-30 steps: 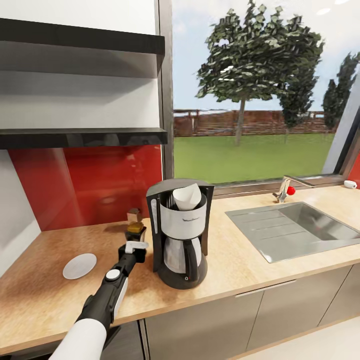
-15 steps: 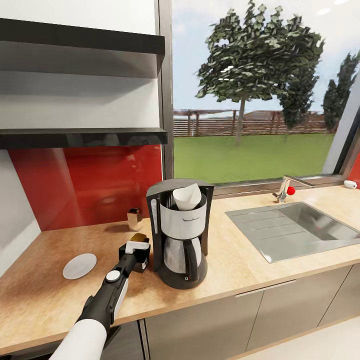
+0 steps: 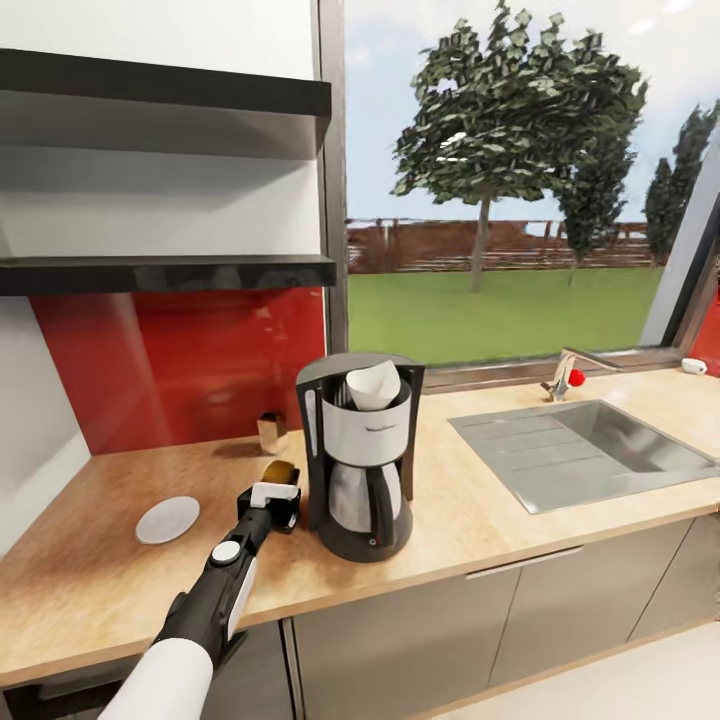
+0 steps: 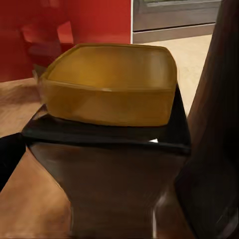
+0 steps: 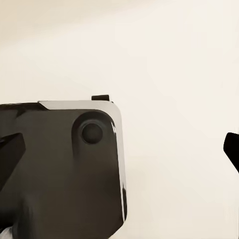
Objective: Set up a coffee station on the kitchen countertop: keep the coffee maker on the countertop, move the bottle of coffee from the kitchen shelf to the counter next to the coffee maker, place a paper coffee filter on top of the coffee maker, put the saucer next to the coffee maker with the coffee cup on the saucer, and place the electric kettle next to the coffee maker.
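Note:
The black coffee maker (image 3: 360, 460) stands on the beige countertop (image 3: 480, 515), and the white paper coffee filter (image 3: 375, 386) sits in its top. Just left of it is the bottle of coffee (image 3: 280, 472), with its tan-gold cap showing above my left gripper (image 3: 275, 494), which is open around it. Up close, the bottle (image 4: 112, 99) sits between the dark fingers (image 4: 214, 124). The white saucer (image 3: 167, 520) lies flat further left. My right gripper (image 5: 123, 147) is open, with pale floor beyond it.
A small shiny brownish object (image 3: 270, 432) stands behind the bottle by the red backsplash. A steel sink (image 3: 590, 450) with a tap (image 3: 565, 375) takes up the counter's right part. Two dark wall shelves (image 3: 165, 272) hang above the left side.
My left gripper has come down and slightly right with the bottle, close to the coffee maker's left side. The head view has shifted a little.

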Controlling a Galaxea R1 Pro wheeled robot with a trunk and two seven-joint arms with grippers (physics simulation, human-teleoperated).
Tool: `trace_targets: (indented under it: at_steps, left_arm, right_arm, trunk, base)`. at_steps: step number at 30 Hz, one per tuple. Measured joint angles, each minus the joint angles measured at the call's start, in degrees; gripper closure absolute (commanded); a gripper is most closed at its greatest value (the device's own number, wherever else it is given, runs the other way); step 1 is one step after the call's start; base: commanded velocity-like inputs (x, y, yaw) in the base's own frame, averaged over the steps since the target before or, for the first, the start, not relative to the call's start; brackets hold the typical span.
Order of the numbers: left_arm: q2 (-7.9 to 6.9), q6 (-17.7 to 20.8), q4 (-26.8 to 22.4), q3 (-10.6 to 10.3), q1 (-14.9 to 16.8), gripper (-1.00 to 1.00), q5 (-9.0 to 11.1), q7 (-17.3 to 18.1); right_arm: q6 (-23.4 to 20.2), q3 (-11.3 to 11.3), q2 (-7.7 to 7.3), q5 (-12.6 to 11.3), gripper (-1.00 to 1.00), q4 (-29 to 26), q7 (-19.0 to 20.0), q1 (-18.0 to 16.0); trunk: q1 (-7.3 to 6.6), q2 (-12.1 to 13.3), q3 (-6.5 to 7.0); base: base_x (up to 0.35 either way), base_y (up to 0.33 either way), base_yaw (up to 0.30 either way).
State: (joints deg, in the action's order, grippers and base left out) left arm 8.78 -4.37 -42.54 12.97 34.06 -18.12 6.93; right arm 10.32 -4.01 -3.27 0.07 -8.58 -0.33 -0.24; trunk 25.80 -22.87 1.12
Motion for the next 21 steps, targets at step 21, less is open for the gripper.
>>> trace_targets:
  at_steps: [21]
  left_arm:
    - [-0.59,0.06,0.04,0.33,-2.25,-1.0,0.15,-0.05]
  right_arm:
    - [0.0,0.04,0.0,-0.03,-1.0,-0.01,0.03,0.0]
  trunk:
    - [0.0,-0.01,-0.01]
  base:
    - [-0.331,0.0,0.0]
